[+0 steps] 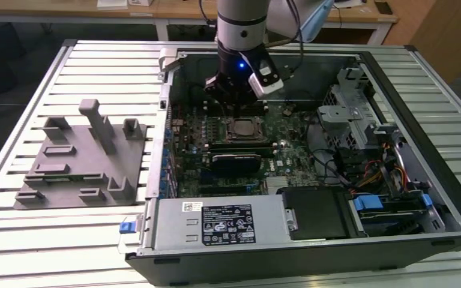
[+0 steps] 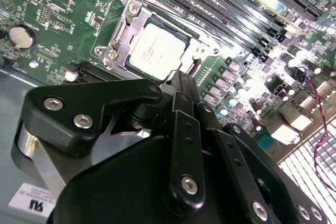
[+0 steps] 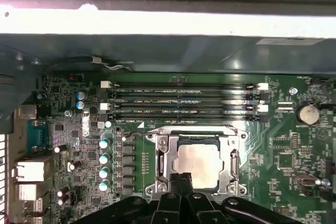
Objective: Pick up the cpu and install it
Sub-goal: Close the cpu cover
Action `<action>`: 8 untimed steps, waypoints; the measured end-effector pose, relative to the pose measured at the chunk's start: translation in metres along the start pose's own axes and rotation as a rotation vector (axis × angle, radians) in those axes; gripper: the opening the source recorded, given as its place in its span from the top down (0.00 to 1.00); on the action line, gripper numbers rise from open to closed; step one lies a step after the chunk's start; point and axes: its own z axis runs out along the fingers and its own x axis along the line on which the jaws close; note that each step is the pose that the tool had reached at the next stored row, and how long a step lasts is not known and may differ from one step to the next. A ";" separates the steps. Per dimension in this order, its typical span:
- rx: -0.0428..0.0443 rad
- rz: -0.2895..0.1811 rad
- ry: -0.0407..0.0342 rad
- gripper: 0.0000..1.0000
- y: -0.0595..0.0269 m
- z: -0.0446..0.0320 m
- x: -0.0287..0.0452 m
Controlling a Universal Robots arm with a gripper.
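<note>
slatted metal surface point(image 1: 46, 240) is carrying everything. an open computer case point(image 1: 295, 267) is lying on its side over most of it, insides facing up. on the exterior view's left, just beside the case, a gray slotted fixture point(image 1: 78, 162) is sitting flat on the surface. a power supply box point(image 1: 214, 225) is filling the case's near edge.

green motherboard point(image 1: 295, 159) is covering the case floor. the arm point(image 1: 241, 24) is reaching straight down into the case from above, a blue light glowing at its wrist.

jaws are hanging low over the board, at the rim of the socket. in both wrist views they are looking clenched, tips pressed together, gripping nothing.

the socket point(image 3: 160, 161) is showing as a square metal frame, sitting just beside the row of long dark memory slots point(image 3: 184, 98).

the cpu point(image 3: 198, 163) is lying flat inside that frame, pale silvery top facing up. in the second wrist view the cpu point(image 2: 156, 51) is sitting level within the frame, just beyond the tips of the jaws. cannot tell whether the tips are touching it.

a coin battery point(image 3: 308, 113) is sitting on the board, well apart from the socket.
</note>
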 end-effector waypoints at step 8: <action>0.0001 0.000 -0.0032 0.89 0.0001 -0.0012 -0.0019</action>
